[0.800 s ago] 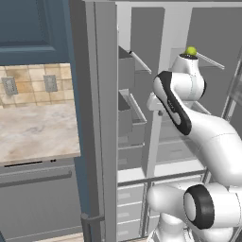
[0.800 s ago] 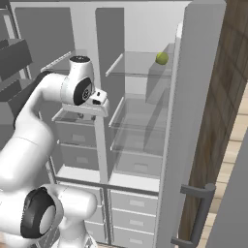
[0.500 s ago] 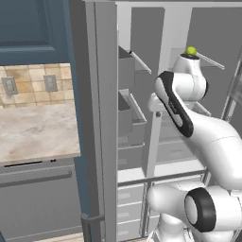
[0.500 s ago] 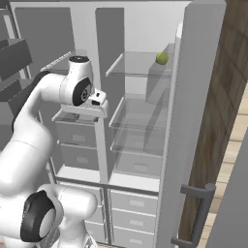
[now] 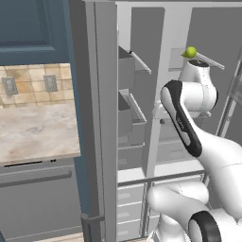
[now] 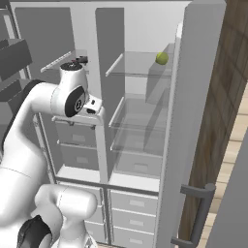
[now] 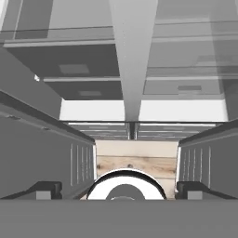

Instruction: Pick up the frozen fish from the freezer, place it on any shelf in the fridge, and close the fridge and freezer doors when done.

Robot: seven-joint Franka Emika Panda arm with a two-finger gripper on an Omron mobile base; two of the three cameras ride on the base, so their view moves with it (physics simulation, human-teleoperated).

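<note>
White arm raised and bent, pincer spread wide, gripping nothing.

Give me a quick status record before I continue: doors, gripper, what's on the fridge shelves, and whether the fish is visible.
fridge door: open
freezer door: open
gripper: open, holding nothing, facing the divider between the two compartments
yellow-green ball: on the top glass shelf of the fridge
lower fridge shelves: nothing seen on them
frozen fish: cannot tell where it is
arm: raised in front of the open unit
</note>
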